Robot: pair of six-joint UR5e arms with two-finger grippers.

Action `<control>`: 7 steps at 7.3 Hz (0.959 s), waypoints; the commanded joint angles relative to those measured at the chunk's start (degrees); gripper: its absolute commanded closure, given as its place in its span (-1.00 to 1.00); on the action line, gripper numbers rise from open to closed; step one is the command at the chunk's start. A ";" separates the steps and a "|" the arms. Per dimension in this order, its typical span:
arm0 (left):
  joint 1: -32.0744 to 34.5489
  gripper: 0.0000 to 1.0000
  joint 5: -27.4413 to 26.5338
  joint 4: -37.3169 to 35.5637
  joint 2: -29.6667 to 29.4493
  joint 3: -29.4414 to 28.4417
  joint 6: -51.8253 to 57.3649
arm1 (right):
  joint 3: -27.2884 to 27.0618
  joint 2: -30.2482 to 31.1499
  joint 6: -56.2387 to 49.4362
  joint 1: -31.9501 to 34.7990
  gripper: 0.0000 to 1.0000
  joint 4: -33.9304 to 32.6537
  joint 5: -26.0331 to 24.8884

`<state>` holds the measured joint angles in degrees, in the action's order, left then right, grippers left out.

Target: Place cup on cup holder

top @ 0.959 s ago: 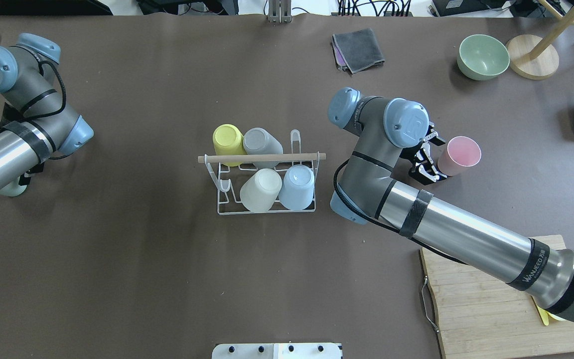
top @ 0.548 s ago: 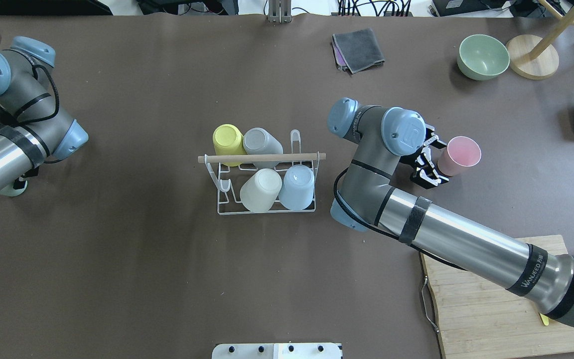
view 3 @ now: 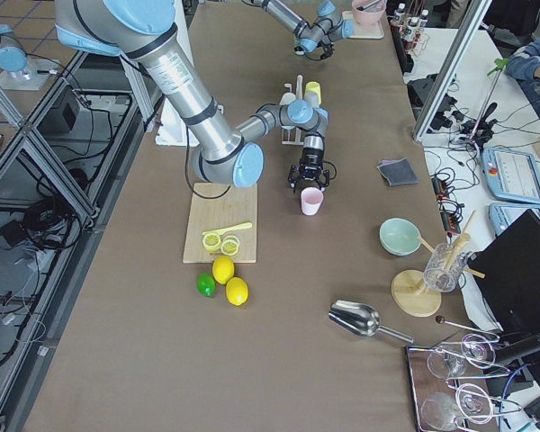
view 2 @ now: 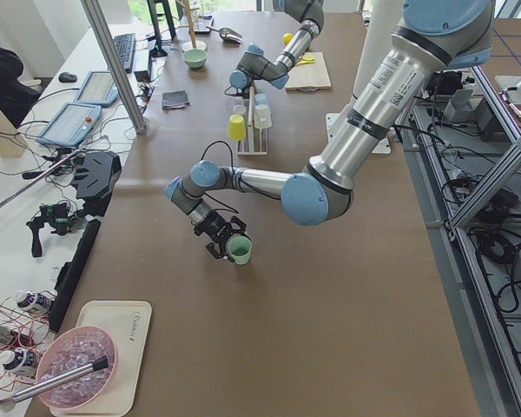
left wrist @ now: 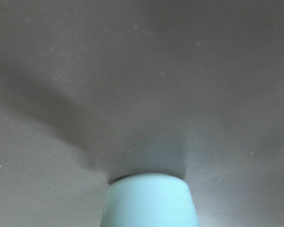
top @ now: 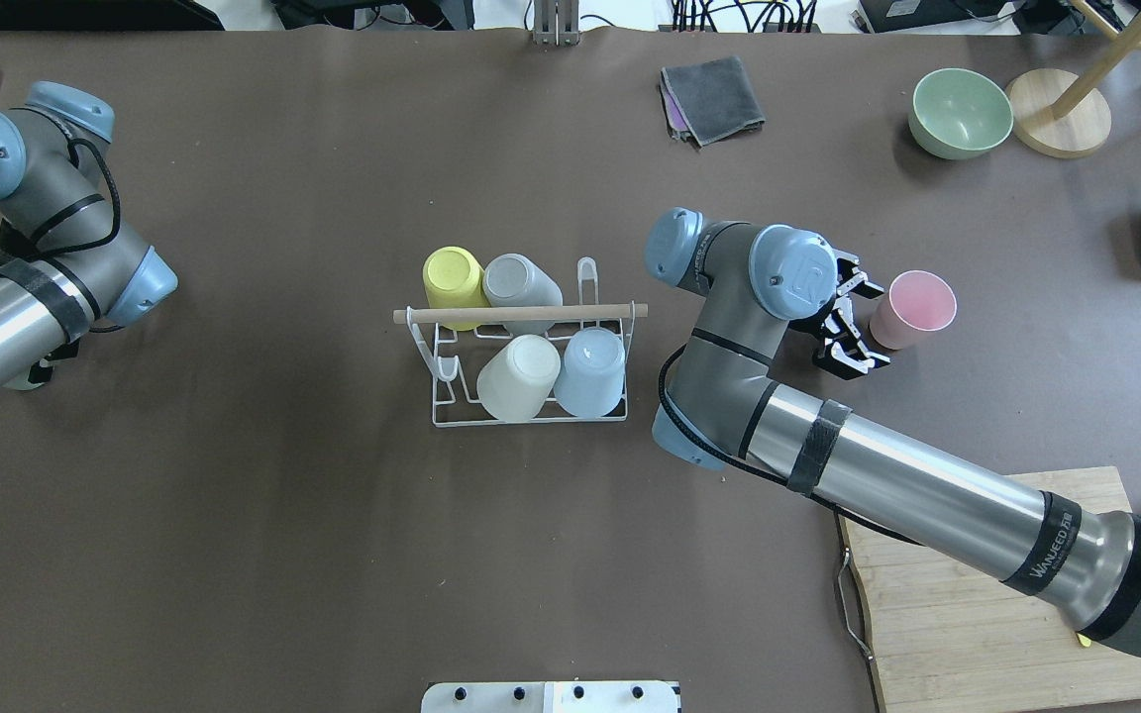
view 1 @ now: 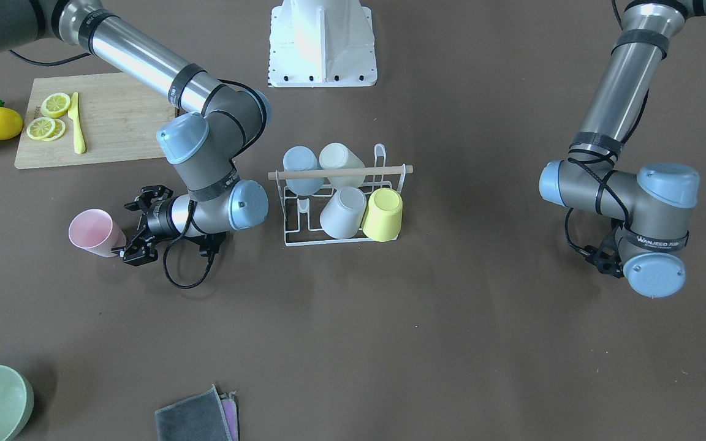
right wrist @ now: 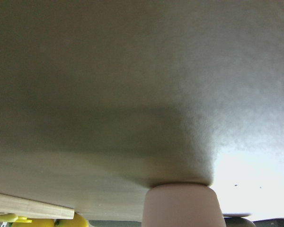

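Over the last second my right gripper (top: 866, 325), jaws wide, has shifted slightly to line up beside the upright pink cup (top: 913, 308) on the desk, well right of the cup holder (top: 531, 313), so I'd close next; left gripper (view 2: 224, 245) state: open.

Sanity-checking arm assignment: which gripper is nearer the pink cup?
Right. The right gripper is open just beside the pink cup; the left gripper is far off beyond the cup holder, by a green cup.
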<state>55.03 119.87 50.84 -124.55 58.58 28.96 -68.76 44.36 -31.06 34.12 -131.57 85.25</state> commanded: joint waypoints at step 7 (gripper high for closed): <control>-0.44 -0.94 0.02 -0.13 0.44 0.39 0.04 | 1.08 0.56 -0.40 0.24 -0.95 2.02 -3.60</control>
<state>54.64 119.88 50.85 -124.11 58.91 29.00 -67.88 44.78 -31.31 34.10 -130.04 82.09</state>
